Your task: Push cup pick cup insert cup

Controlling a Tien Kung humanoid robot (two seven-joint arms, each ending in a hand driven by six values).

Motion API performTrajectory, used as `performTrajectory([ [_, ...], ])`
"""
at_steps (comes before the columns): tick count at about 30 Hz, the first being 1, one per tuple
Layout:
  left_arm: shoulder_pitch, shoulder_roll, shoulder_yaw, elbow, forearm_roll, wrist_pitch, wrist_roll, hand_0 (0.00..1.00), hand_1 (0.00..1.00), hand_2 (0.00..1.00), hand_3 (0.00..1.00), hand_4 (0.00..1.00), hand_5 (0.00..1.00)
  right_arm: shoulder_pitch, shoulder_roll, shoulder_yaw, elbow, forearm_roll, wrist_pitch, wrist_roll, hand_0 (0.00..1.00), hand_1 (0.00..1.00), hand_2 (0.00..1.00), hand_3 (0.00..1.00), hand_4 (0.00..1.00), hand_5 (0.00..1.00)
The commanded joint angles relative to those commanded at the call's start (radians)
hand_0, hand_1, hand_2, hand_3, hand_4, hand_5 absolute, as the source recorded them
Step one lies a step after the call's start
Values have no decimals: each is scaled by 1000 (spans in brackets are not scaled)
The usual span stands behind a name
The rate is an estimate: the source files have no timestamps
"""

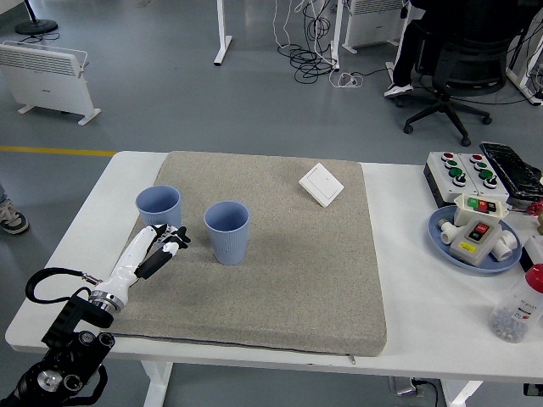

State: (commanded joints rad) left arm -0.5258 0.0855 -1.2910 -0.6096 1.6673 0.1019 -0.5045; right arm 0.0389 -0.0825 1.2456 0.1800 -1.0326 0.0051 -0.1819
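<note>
**Left hand reaches the near side of the left blue cup**

Head view: A white surface (85, 212) carries a thick rectangular mat (280, 254) of coarse grey-beige woven fabric with rounded corners. Two ribbed, matte blue cups stand upright on the mat's left part, both tapered and open at the top. The left cup (159, 207) sits near the mat's left edge; the right cup (226, 231) stands just beside it, a little nearer the camera, with a clear gap between them.

The left arm comes up from the lower left corner, black at the joints with a looping black cable, slim and white along the forearm. The left hand (164, 248), white with black fingers, lies low over the mat right at the near base of the left cup. Its fingers are loosely extended and slightly fanned toward the cup, closed around nothing; whether the tips touch the cup wall cannot be told.

A flat white square wall switch (321, 184) lies tilted near the mat's far edge. On the bare surface to the right are a grey button box (462, 172) with red and green round buttons, a round blue plate (441, 235) holding boxy white switch units, and a clear plastic bottle (518, 309) with a red cap.
</note>
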Motion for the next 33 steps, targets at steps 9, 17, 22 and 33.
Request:
performTrajectory([
  [9,-18,-6,9,50,0,0,-7,732,588,532,506,606,998,-8,1,-13,0,0,3,1,690,594,620,546,102,470],
  [17,-41,-14,9,99,-6,1,-16,756,595,536,507,605,998,-12,2,-24,0,6,6,2,690,594,620,548,102,470],
  [22,-55,-19,8,122,-8,4,-21,770,604,544,508,603,998,-15,2,-29,0,8,7,1,691,594,620,547,103,469],
  [33,-93,-24,-1,171,-1,5,-22,784,606,548,511,604,998,-13,2,-36,0,9,9,0,691,594,620,548,106,469],
])
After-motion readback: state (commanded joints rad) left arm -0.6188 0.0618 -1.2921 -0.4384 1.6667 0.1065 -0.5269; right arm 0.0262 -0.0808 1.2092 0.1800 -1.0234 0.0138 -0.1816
